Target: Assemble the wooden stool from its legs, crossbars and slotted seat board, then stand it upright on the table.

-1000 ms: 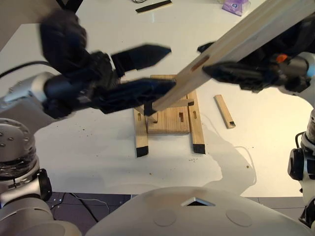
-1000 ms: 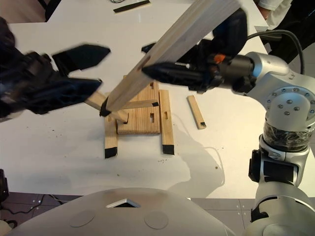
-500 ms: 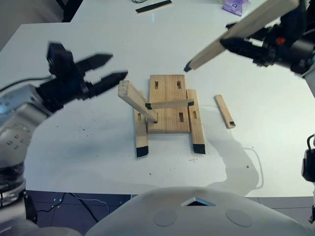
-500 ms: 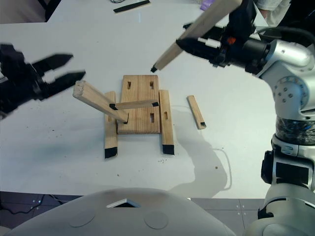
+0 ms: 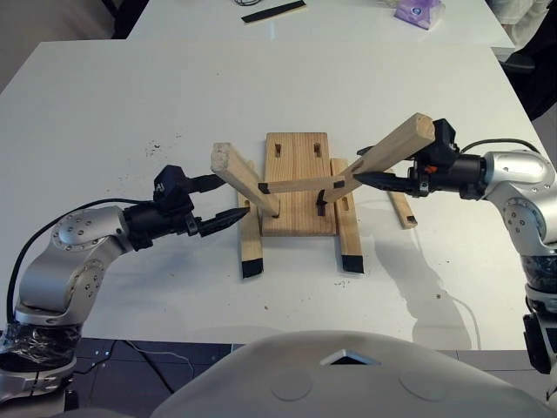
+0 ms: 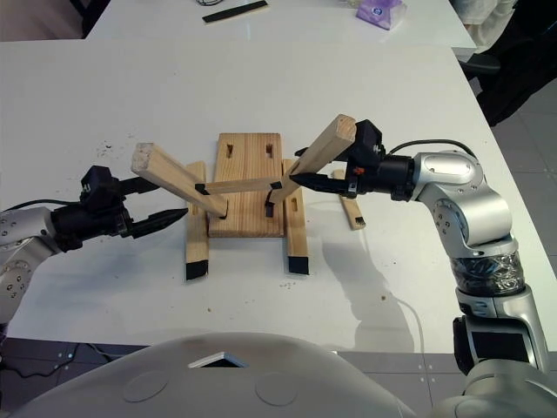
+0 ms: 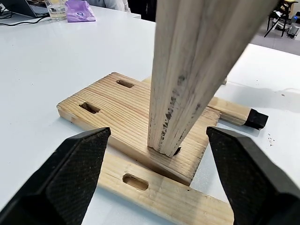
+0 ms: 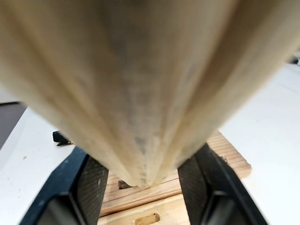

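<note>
The slotted seat board [image 5: 297,165] lies flat mid-table. One leg [image 5: 244,178] stands tilted in its near left slot, and a crossbar [image 5: 300,185] juts from it to the right. My right gripper [image 5: 370,177] is shut on a second leg [image 5: 392,152], which leans with its black lower end at the near right slot and meets the crossbar's end. In the right wrist view this leg [image 8: 140,84] sits between both fingers [image 8: 91,187]. My left gripper [image 5: 231,199] is open, with its fingers [image 7: 70,183] just left of the standing leg, not touching it.
Two more legs lie flat along the seat's sides, left [image 5: 250,237] and right [image 5: 348,231]. A short loose crossbar [image 5: 404,209] lies to the right beneath my right gripper. A black strip [image 5: 272,10] and a purple object [image 5: 419,12] sit at the far edge.
My right arm swung its leg down from high on the right onto the seat's right slot. My left gripper drew left, then came down just left of the tilted leg.
</note>
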Controlling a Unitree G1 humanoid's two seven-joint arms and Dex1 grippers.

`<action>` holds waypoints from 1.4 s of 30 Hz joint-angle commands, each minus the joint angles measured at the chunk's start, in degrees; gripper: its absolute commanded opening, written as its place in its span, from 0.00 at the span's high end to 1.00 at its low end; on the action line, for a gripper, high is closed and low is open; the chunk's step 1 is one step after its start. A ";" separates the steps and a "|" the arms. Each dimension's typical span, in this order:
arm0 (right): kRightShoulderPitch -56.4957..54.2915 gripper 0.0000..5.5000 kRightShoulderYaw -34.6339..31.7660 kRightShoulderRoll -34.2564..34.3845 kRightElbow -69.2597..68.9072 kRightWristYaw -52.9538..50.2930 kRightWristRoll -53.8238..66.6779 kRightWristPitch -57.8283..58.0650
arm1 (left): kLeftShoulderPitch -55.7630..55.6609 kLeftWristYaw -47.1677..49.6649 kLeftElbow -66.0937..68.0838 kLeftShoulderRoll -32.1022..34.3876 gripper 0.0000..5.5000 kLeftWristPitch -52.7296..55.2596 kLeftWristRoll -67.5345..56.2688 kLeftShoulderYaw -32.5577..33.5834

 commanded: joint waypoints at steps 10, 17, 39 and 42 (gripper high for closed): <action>5.74 0.64 4.32 -5.27 -1.06 5.11 -7.93 -8.27 | 3.27 -2.62 3.03 -1.38 0.31 -3.71 9.10 -2.93; 6.12 0.64 4.07 -7.59 -1.92 7.17 -3.03 -3.15 | 3.39 -2.29 2.19 -2.49 0.31 -3.44 10.00 -3.27; 1.77 0.64 12.46 -8.40 3.99 8.76 -9.55 -7.13 | -4.66 -0.43 -5.15 -6.03 0.31 2.60 9.11 -9.45; 0.98 0.64 13.01 -8.12 3.54 8.85 -9.53 -7.12 | -5.56 -0.03 -5.01 -6.50 0.31 2.93 9.53 -10.39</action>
